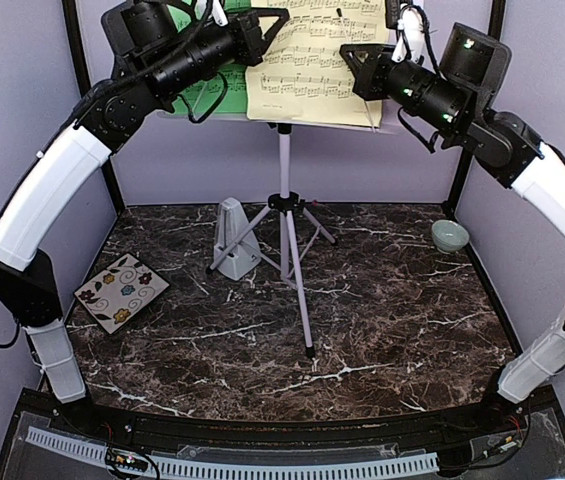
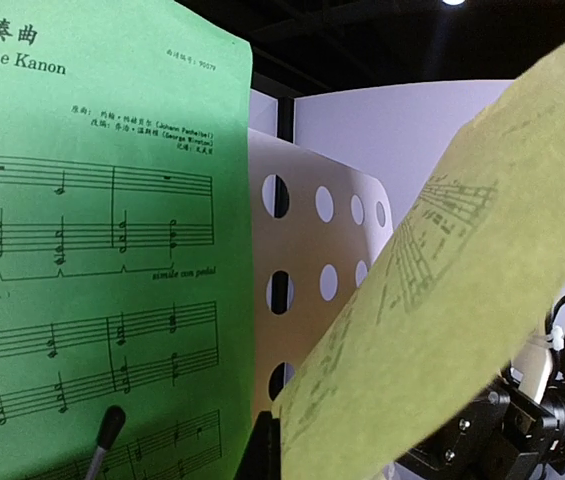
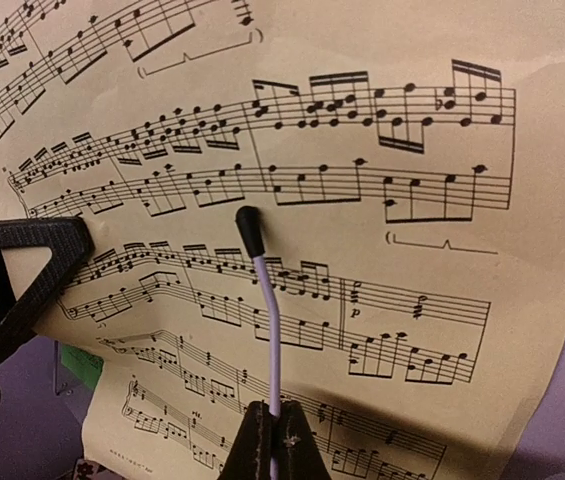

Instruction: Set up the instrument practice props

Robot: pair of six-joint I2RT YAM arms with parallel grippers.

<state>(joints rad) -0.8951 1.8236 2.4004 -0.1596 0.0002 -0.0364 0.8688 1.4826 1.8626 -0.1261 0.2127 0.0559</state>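
The white tripod music stand [image 1: 284, 190] stands at mid-table, its perforated desk [image 2: 322, 280] high at the back. The green sheet [image 1: 212, 90] rests on the desk's left half [image 2: 92, 250]. The pale-yellow sheet [image 1: 312, 70] lies over the right half, its left edge curling off the desk [image 2: 462, 300]. My left gripper [image 1: 262, 28] is shut on that edge [image 2: 274, 445]. My right gripper [image 1: 354, 60] is shut on the stand's white page-holder wire [image 3: 267, 310], which lies across the yellow sheet [image 3: 382, 130]. The light-grey metronome [image 1: 232, 238] stands upright left of the stand's legs.
A floral square tile [image 1: 120, 292] lies at the left of the marble table. A small pale-green bowl [image 1: 449, 236] sits at the back right. Purple walls with black posts close in the sides and back. A second page-holder wire [image 2: 107, 435] lies over the green sheet.
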